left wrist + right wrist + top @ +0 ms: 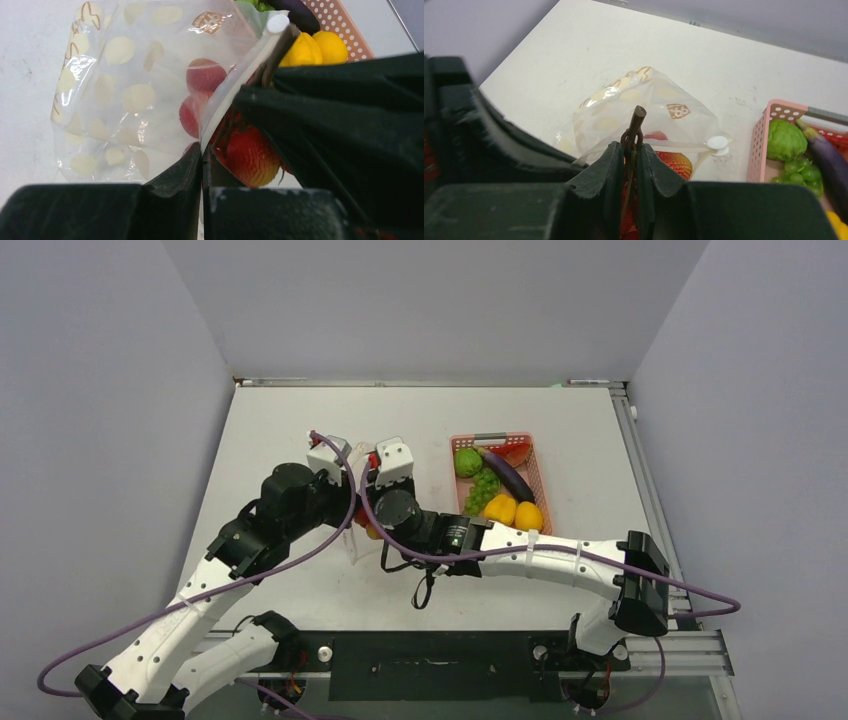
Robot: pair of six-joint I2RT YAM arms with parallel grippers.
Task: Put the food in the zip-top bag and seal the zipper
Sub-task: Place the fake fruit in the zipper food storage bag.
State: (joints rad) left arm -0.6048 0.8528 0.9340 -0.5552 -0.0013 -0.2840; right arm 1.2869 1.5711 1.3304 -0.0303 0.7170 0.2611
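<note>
The zip-top bag (125,85) is clear with pale dots and hangs from my left gripper above the white table with red pieces (202,75) inside. My left gripper (202,155) is shut on the bag's mouth edge, pinching the whitish zipper (235,85). The zipper ends in a white round tab (718,144). My right gripper (630,150) is shut on the brown stem (638,120) of a red, strawberry-like food piece (250,155). That piece hangs at the bag's mouth (624,100). In the top view both grippers meet left of the basket, left (340,465) and right (378,478).
The pink basket (541,472) stands right of the bag. It holds a green round fruit (467,461), grapes (483,490), an eggplant (508,476), a yellow pepper (500,508) and a lemon (528,516). Grey walls enclose the table.
</note>
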